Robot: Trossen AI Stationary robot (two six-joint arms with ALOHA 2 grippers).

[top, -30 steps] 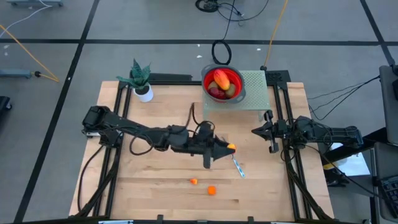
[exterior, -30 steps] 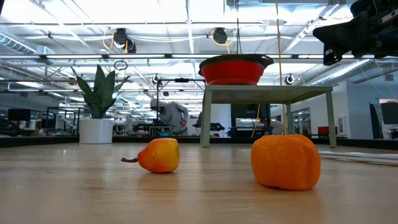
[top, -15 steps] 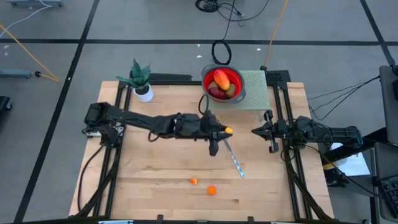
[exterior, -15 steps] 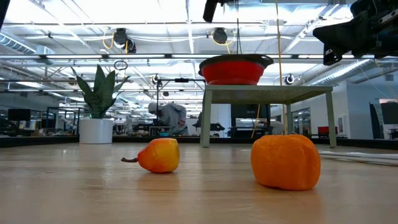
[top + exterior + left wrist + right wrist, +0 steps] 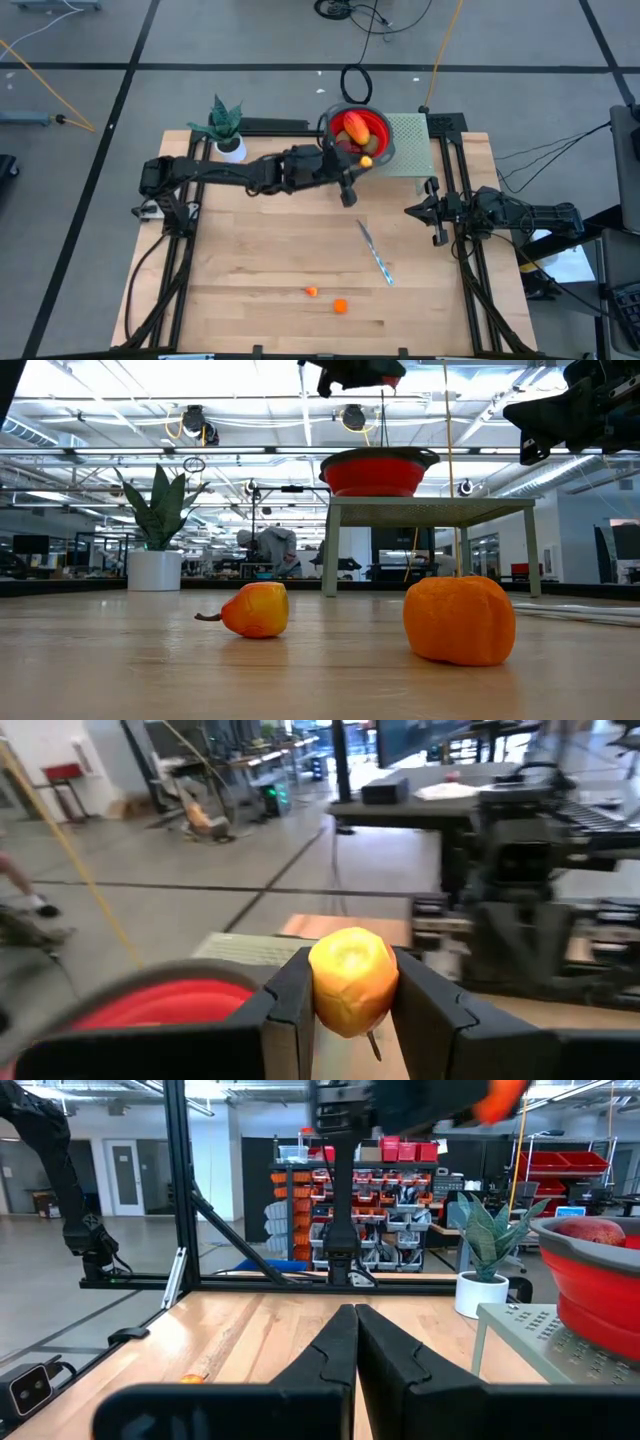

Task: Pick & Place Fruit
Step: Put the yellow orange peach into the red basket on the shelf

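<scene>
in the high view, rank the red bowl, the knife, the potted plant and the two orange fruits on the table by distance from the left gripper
Left gripper, shut on a small orange fruit:
1. red bowl, right below it
2. knife, mid-table
3. potted plant, at the table's far left corner
4. two orange fruits, near the front edge

No words, labels, brand names, numbers or signs can be read in any of the views, neither on the table, the arms nor in the room behind.
</scene>
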